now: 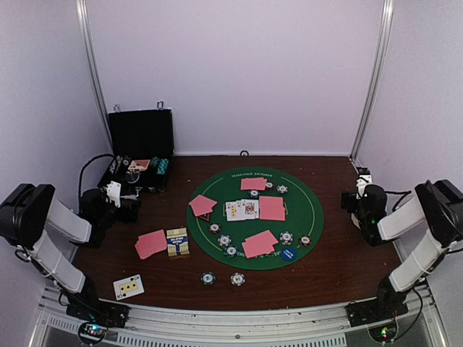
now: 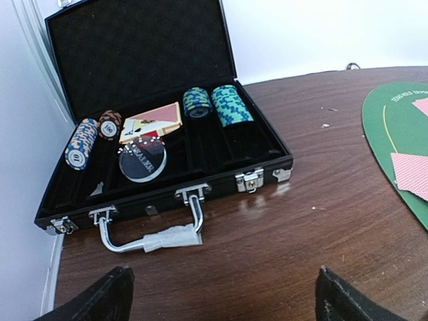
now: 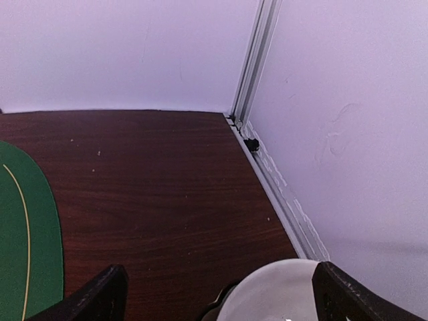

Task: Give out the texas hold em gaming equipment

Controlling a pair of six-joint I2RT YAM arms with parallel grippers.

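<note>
Pink-backed cards (image 1: 272,208) lie in several small piles on the round green mat (image 1: 304,210), with face-up cards (image 1: 241,210) at its middle. Striped chips (image 1: 225,240) and a blue disc (image 1: 288,254) sit on the mat. Two chips (image 1: 208,278) lie on the wood in front of it. More pink cards (image 1: 150,243) lie to the left of the mat. My left gripper (image 1: 119,195) (image 2: 224,304) is open and empty over bare wood in front of the case. My right gripper (image 1: 358,199) (image 3: 224,301) is open near the right wall. I cannot make out the orange disc.
The open black case (image 2: 167,190) holds chip stacks (image 2: 232,105), a card pack (image 2: 151,122) and a clear disc (image 2: 142,160). A yellow-blue card box (image 1: 177,241) and a face-up card (image 1: 128,287) lie front left. A white rounded object (image 3: 281,294) lies under my right gripper.
</note>
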